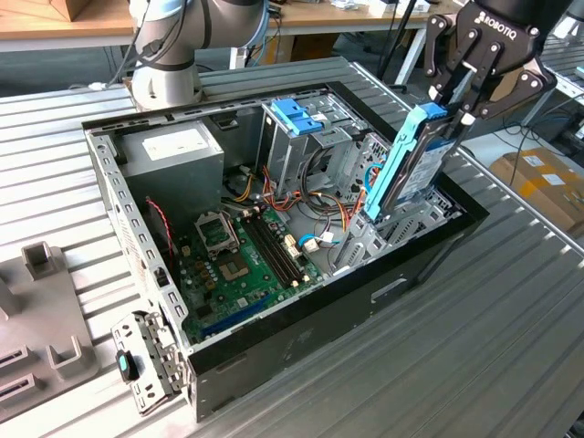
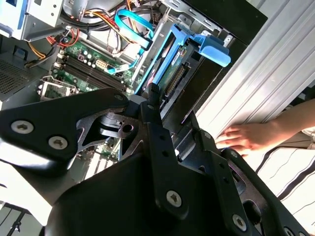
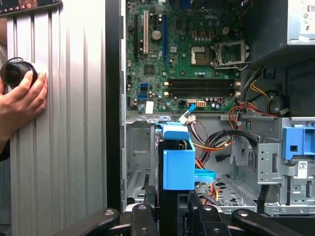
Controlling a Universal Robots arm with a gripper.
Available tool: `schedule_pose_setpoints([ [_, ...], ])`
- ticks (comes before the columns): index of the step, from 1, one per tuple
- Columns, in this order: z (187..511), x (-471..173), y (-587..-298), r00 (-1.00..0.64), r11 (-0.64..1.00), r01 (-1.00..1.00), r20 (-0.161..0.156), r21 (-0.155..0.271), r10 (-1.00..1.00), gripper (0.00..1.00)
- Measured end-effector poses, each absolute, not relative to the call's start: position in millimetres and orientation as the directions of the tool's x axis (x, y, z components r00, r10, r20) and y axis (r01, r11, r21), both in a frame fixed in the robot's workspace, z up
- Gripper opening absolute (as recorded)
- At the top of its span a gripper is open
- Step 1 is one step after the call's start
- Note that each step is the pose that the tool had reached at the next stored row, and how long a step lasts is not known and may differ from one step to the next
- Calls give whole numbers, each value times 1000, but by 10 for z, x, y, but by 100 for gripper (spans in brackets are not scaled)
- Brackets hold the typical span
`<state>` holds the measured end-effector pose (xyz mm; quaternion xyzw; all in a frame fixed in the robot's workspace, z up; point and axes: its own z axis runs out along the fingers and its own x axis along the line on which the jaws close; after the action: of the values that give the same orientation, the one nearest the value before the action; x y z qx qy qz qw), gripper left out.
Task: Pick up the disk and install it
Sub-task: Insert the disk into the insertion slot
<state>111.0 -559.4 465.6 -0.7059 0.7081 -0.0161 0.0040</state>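
So, the tool (image 1: pixel 453 111) is clamped on the top edge of the disk (image 1: pixel 422 164), which hangs tilted with its lower end at the drive bay (image 1: pixel 365 242) (cables (image 1: pixel 328 214) just beside it). I'd line the blue rails (image 1: pixel 391 169) up with the bay's guides and ease it in, never forcing it.

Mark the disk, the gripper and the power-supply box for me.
disk (image 1: pixel 400 169), exterior view, on its blue side rail.
gripper (image 1: pixel 452 109), exterior view, midway between its fingertips, at the disk's top end.
power-supply box (image 1: pixel 173 144), exterior view, on its white label.
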Motion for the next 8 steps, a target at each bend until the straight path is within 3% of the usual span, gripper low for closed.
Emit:
schedule_pose_setpoints([
  [8, 4603, 1112, -5593, -3, 3, -1000, 17, -28, -1000, 35],
])
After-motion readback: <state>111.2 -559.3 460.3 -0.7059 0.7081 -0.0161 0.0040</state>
